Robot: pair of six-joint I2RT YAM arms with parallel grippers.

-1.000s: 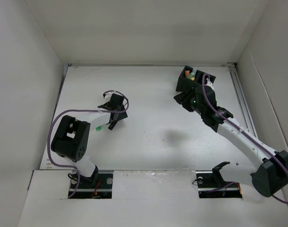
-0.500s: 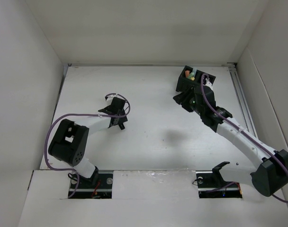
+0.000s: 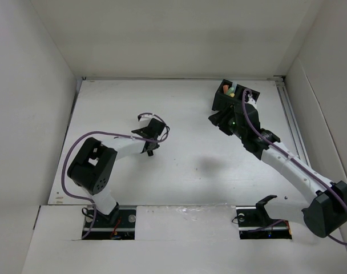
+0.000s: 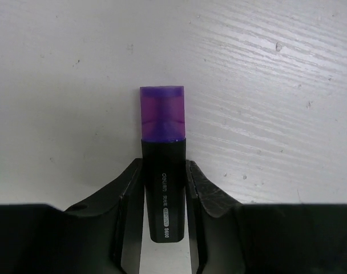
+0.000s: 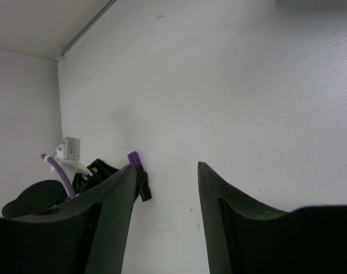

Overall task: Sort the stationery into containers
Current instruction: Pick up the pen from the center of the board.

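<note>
Left claw [image 4: 164,166] gripping purple-capped marker [image 4: 162,134] (black barrel), white table [image 4: 270,85], white walls [image 3: 42,85]

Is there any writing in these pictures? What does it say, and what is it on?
"deli": on the black barrel of the purple-capped marker held in the left pincer.
"S600": further along the same barrel.
The small print between those two is too small to read.
Nothing can be read in the top or right wrist views.
</note>
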